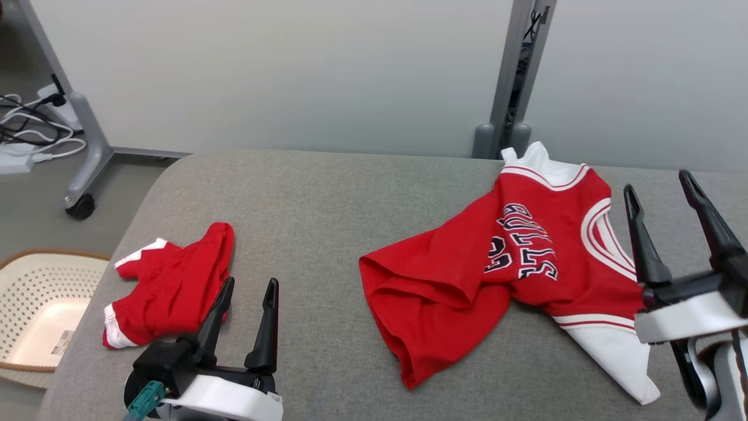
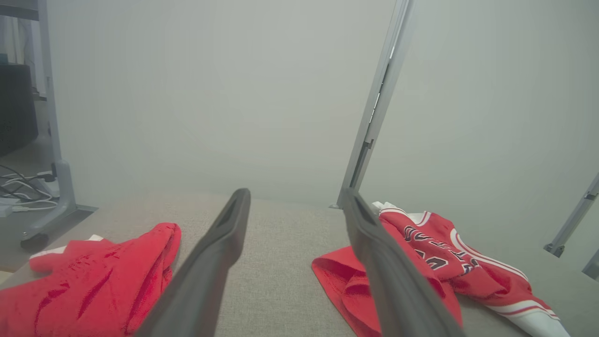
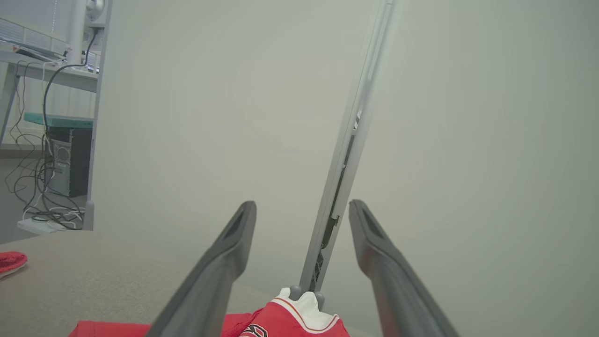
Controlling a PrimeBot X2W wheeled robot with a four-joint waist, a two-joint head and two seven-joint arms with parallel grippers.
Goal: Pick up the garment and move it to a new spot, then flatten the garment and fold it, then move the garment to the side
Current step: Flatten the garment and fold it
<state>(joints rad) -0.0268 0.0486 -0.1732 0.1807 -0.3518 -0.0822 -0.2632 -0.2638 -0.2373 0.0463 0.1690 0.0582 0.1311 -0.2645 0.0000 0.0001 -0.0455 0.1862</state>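
The crumpled red-and-white basketball jersey (image 1: 526, 257) lies toward the right edge of the grey fabric tabletop (image 1: 327, 199); bunched red shorts (image 1: 169, 286) sit near its left edge. The left hand (image 1: 250, 283) and right hand (image 1: 658, 184) hover open and empty. Pinching only one layer could drag the jersey into worse bunching.

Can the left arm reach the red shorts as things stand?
Probably yes: the left gripper hangs open right beside the red shorts, jaws empty, nothing lying between them on the grey table.
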